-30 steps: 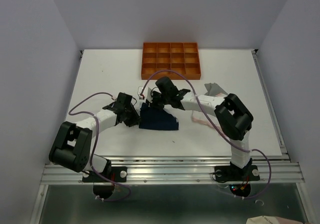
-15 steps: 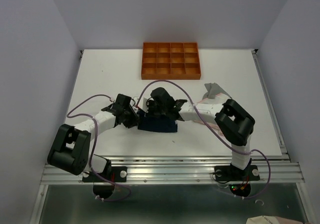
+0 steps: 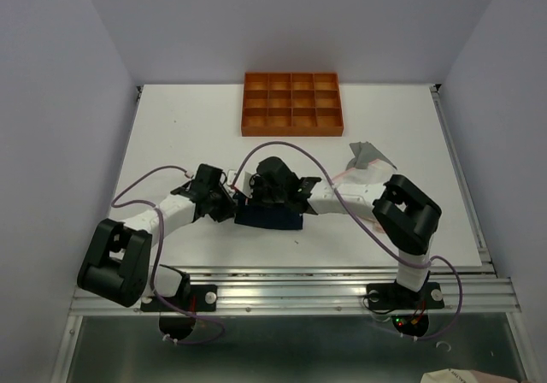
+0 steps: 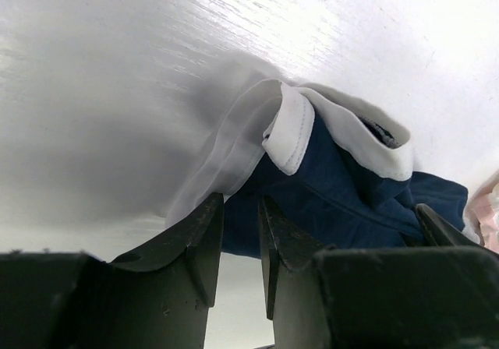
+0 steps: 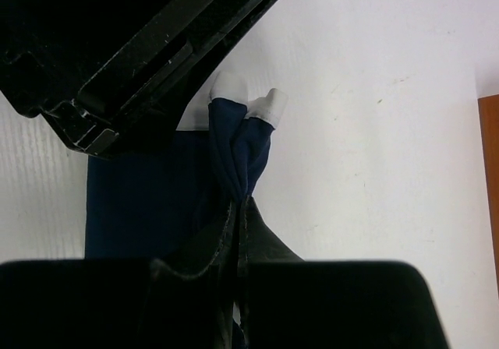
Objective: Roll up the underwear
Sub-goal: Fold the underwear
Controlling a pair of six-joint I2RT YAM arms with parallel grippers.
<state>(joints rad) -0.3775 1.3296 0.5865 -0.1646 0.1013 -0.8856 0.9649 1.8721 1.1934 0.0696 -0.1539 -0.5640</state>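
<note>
Bunching nearward since a second ago: right pincer [image 5: 238, 205], clamped tight on the navy underwear [image 3: 270, 216] mid-tabletop [image 3: 171, 144], has moved nearer; left pincer [image 4: 238, 209] barely parted at the trim, grip unclear, so rolling looks begun.

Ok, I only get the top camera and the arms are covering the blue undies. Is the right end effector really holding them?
Observer: Yes. The right wrist view shows the right end effector shut on a bunched fold of the navy underwear, with white trim poking out beyond it.
Operator: And the left one?
Observer: In the left wrist view, the left end effector sits at the garment's edge, its jaws a narrow gap apart. I can't tell whether it pinches any cloth.
Operator: Is the cloth lying flat there?
Observer: No. From the left wrist view it is rumpled, with the white trim folded over the navy.
</note>
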